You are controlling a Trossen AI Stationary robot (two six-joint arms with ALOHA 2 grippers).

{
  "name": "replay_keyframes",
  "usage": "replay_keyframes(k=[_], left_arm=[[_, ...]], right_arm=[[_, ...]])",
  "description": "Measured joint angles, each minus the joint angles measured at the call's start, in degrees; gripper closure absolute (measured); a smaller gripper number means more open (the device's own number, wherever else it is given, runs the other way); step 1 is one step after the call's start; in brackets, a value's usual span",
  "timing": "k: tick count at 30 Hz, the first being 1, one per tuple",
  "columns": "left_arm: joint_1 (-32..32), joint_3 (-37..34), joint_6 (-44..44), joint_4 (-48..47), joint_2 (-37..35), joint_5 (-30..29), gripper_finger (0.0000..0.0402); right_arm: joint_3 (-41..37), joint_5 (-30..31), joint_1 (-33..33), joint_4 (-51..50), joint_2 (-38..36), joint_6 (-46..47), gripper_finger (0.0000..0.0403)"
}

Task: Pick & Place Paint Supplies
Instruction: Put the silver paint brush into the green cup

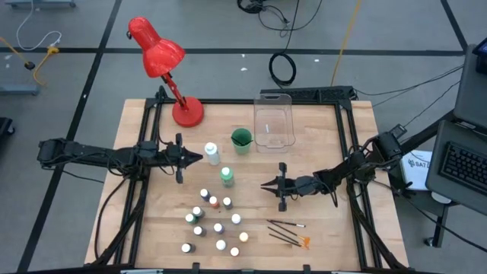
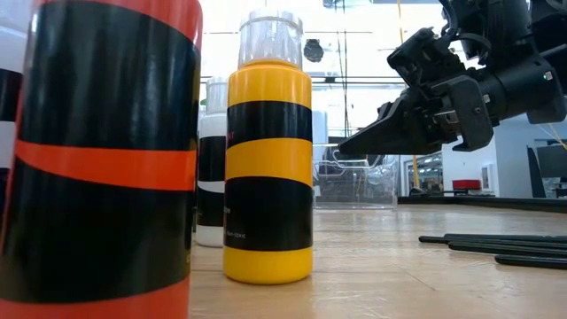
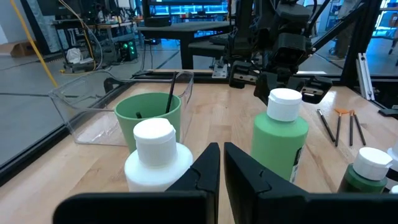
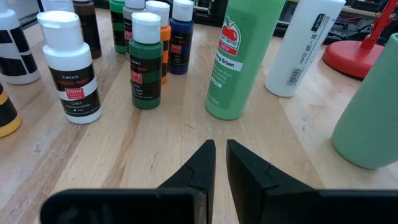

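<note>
Near the table's middle, the tall green paint bottle is standing upright just ahead of the right gripper, whose fingers are sitting nearly closed and empty, and this light, smooth, probably slippery plastic is best pinched across its straight body.

Small paint bottles stand clustered; two taller bottles upright (white, green); brushes perhaps four, lie flat.

Both arms are black and slender, built of jointed segments. Dark cables run along them. Each gripper ends in two tapered black fingers.
</note>
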Motion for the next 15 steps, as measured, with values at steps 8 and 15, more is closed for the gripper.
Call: replay_keyframes(k=[8,15], left_arm=[[0.00,0.00,-0.04,0.00,0.00,-0.01,0.0376],[-0.01,0.00,0.00,-0.04,0.00,-0.01,0.0376]], right_arm=[[0.00,0.00,0.00,0.00,0.00,-0.02,0.0371],[0.05,-0.51,0.07,1.50,0.00,6.24,0.0371]])
